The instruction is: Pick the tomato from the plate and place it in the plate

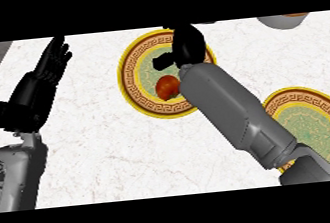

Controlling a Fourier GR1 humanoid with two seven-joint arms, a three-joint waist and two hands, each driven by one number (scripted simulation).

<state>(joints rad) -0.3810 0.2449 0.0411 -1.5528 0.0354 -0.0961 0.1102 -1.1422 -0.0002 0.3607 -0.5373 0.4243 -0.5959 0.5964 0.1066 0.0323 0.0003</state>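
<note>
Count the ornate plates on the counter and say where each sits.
2. One plate lies at centre top, holding the tomato; the other plate lies at right, partly hidden by the right forearm.

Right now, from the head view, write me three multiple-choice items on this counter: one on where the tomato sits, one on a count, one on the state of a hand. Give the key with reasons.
1. Where is the tomato?
A. On the far plate
B. On the near plate
C. On the bare counter

2. How many patterned, yellow-rimmed plates show?
A. One
B. Two
C. Three

3. How is the left hand held?
A. Curled round the tomato
B. Flat on a plate
C. Open, fingers up, resting over the counter

Key: 1 A, the tomato lies on the far plate beside the right forearm. 2 B, one far plate and one near plate. 3 C, its fingers are straight and hold nothing.
</note>
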